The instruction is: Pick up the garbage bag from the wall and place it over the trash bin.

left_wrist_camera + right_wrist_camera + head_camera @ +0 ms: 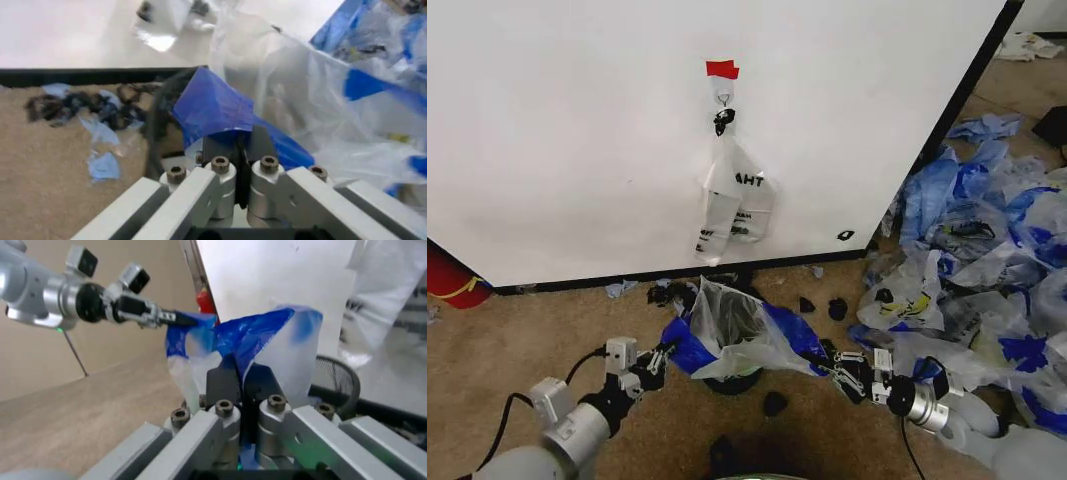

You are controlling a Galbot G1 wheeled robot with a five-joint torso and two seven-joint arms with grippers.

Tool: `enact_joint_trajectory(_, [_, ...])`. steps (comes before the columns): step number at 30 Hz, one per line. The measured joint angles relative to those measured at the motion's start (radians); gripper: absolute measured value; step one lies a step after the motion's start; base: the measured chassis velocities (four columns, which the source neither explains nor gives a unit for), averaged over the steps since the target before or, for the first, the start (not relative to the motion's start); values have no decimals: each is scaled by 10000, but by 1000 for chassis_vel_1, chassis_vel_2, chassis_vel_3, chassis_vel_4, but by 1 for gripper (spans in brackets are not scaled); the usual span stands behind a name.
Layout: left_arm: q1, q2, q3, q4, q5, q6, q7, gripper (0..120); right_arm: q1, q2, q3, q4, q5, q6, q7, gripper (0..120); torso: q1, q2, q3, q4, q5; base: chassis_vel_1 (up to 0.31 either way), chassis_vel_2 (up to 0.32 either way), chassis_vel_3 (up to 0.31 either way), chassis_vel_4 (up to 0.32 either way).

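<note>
Head view, L→R: red cylinder [447,280] at far left edge by the wall [577,130]; my two arms low in front; loose bag pile [987,240] on carpet at right.
L gripper [663,357]: mine, jaws pinched shut on the blue edge of the garbage bag [732,335], left of the bin. Left wrist view confirms: fingers [257,145] clamped w/ blue film between them.
Garbage bag: off the wall, stretched between my 2 grippers, mouth open upward, sitting over the trash bin [732,380]. Thin, translucent white, blue patches at both held edges, crumpled. Print not readable from here.
Trash bin: black, mostly hidden under the bag; only lower rim/base shows. Mesh side visible in right wrist view [337,382].
R gripper [839,368]: mine, also closed on blue bag edge, right of the bin.
Wall: white panel, red tape [722,69], hook [723,98] w/ a narrower white bag [732,205] hanging, black lettering.
Step (my read): draping the bag over the bin, nearly there.
How to do it well: keep both pinches firm, hold the mouth wide and even, lower both sides together so the rim goes inside the opening. Film looks flimsy, so pull gently, no jerks; watch it doesn't snag or tip the light bin.
</note>
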Motion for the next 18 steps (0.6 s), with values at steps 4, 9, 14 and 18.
enact_joint_trajectory(4, [-65, -120, 62, 558, 654, 210, -338, 0, 208, 85, -99, -3, 4, -46, -62, 0, 0, 0, 1, 5, -16, 0, 0, 0, 0])
enact_joint_trajectory(9, [-465, -430, -31, 657, 887, 550, -775, 0, 258, 285, -135, -122, -104, -46, -60, 0, 0, 0, 0, 4, 0, 0, 0, 0, 0])
enact_joint_trajectory(14, [-1391, -1474, -299, 649, 206, 915, -905, 0, 486, 689, -156, -320, -123, -43, 24, 0, 0, 0, 1, 0, -6, 0, 0, 0, 0])
enact_joint_trajectory(18, [-1220, -2203, -589, 641, -75, 1182, -1190, 0, 648, 938, -178, -413, -56, -83, 62, 0, 0, 0, 1, 4, -10, 0, 0, 0, 0])
